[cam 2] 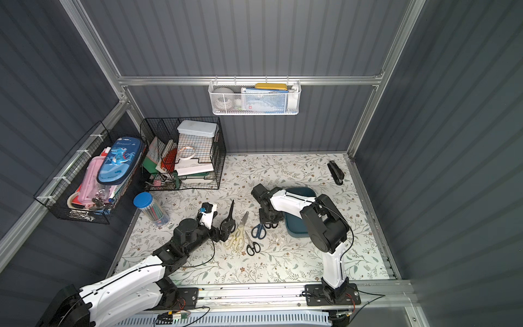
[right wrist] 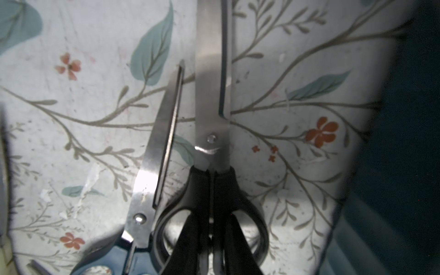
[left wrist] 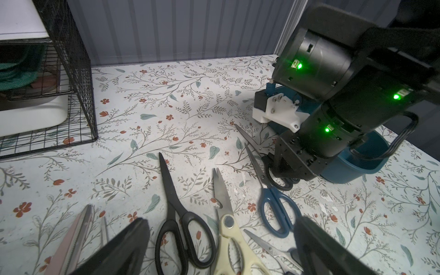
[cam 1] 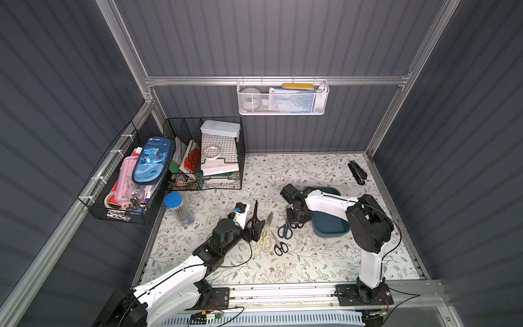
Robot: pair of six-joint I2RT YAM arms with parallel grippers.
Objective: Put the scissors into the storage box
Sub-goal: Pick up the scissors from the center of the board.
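Pick-up step: the right claw (right wrist: 210, 222) is clenched on the handles of the black-handled scissors (right wrist: 212, 142), which lie on the counter (cam 1: 311, 263) just beside the teal storage box (cam 1: 329, 225), while the left claw (left wrist: 221, 220) gapes released above the cream kitchen shears (left wrist: 228, 238) farther off, so the next move should be a lift and a short carry over the rim.

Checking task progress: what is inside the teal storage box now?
The exposed part of the storage box shows bare floor, nothing lying on it. The right arm covers the rest in both top views, so that part cannot be judged.
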